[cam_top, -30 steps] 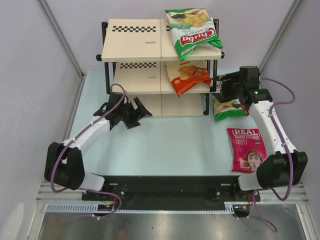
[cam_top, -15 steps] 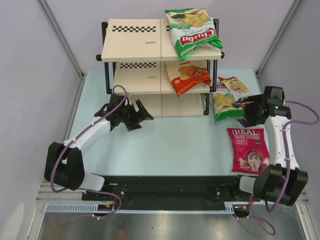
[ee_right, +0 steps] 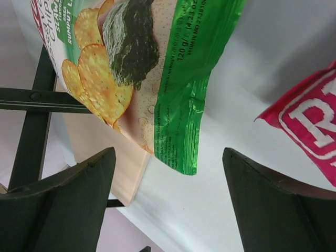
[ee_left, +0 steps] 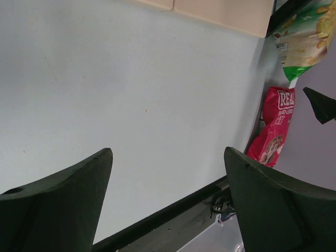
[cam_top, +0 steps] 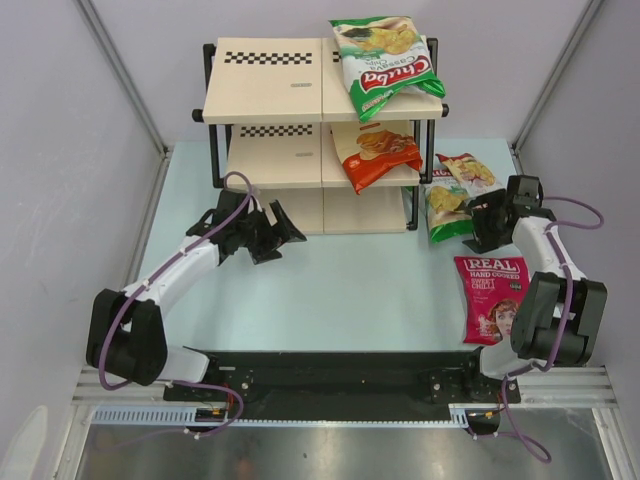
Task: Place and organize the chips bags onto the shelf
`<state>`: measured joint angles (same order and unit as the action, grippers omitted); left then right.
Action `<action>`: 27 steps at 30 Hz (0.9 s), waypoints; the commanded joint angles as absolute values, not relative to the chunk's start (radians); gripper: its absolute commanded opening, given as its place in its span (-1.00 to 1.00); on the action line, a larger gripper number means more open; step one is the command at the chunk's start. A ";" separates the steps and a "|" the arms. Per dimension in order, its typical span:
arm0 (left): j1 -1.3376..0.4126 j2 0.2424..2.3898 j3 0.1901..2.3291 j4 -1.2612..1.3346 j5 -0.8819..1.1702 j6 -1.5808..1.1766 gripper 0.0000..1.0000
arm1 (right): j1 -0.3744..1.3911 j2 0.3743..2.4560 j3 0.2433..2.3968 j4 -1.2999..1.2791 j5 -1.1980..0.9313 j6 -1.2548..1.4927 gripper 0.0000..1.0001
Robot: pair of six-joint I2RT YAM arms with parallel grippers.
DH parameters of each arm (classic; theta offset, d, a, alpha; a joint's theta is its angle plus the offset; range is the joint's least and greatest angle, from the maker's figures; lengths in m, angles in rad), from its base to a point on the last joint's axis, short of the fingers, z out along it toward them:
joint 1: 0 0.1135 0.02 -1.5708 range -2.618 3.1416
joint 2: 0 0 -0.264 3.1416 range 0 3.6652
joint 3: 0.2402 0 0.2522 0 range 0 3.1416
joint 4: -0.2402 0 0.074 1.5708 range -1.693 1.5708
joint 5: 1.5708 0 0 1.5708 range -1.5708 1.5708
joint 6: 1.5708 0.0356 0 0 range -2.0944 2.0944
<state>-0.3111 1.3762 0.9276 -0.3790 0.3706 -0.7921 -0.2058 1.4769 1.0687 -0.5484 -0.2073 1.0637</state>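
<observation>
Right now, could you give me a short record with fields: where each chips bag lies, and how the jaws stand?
shelf, top tier: green Chuba bag
shelf, middle tier: orange bag
table, right of shelf: second green bag, red-and-white bag behind it
table, front right: magenta bag
left jaws: open, empty
right jaws: open, empty, facing second green bag

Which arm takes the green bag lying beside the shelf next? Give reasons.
Right. The right arm has its jaws open right beside the green bag, which fills its wrist view; the left arm sits across the table, its jaws open and empty.
</observation>
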 commanded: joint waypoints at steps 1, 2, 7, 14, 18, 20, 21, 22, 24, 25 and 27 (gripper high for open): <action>-0.295 1.381 0.919 -0.377 0.399 -0.776 0.85 | -0.181 1.500 1.057 -0.437 -0.198 1.022 0.81; -0.293 1.385 0.920 -0.374 0.405 -0.776 0.85 | -0.181 1.505 1.049 -0.420 -0.198 1.022 0.81; -0.291 1.399 0.948 -0.359 0.434 -0.756 0.85 | -0.178 1.516 1.020 -0.287 -0.209 1.020 0.82; -0.290 1.416 0.988 -0.396 0.426 -0.727 0.85 | -0.178 1.592 1.008 -0.229 -0.210 1.025 0.90; -0.287 1.419 1.000 -0.405 0.422 -0.723 0.84 | -0.172 1.641 1.005 -0.216 -0.209 1.041 0.83; -0.287 1.420 1.000 -0.407 0.422 -0.724 0.84 | -0.166 1.664 1.003 -0.221 -0.204 1.052 0.74; -0.287 1.422 1.000 -0.408 0.423 -0.726 0.84 | -0.161 1.669 1.000 -0.219 -0.203 1.051 0.70; -0.287 1.420 0.997 -0.408 0.423 -0.727 0.84 | -0.158 1.672 0.997 -0.216 -0.201 1.049 0.67; -0.287 1.419 0.994 -0.405 0.422 -0.732 0.84 | -0.150 1.677 0.989 -0.216 -0.195 1.045 0.59; -0.287 1.419 0.989 -0.400 0.423 -0.733 0.84 | -0.149 1.677 0.986 -0.218 -0.192 1.045 0.42; -0.287 1.420 0.985 -0.400 0.423 -0.739 0.84 | -0.150 1.672 0.982 -0.224 -0.189 1.039 0.23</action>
<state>-0.2920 1.4212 0.9581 -0.4072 0.4057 -0.7502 -0.1600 1.6661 0.9974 -0.2337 -0.2111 1.0496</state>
